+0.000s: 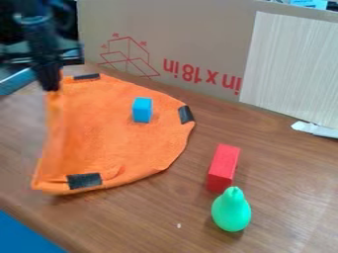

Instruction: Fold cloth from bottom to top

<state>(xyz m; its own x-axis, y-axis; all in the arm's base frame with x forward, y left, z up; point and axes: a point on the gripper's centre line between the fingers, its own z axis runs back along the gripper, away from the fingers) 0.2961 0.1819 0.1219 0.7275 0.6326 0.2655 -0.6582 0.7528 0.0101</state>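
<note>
The gripper [51, 88] hangs at the upper left of the camera view, shut on the left edge of the orange cloth. That edge of the cloth [109, 136] is raised off the table and drapes down from the fingertips toward the lower left corner. The rest of the cloth lies spread on the wooden table, with dark patches near its top, right and bottom edges. A small blue block rests on the cloth's upper right part.
A red block [223, 168] and a green pear-shaped toy [231, 210] stand right of the cloth on the table [151, 222]. A cardboard panel [198, 29] runs behind, with a white strip [316, 129] near its right end.
</note>
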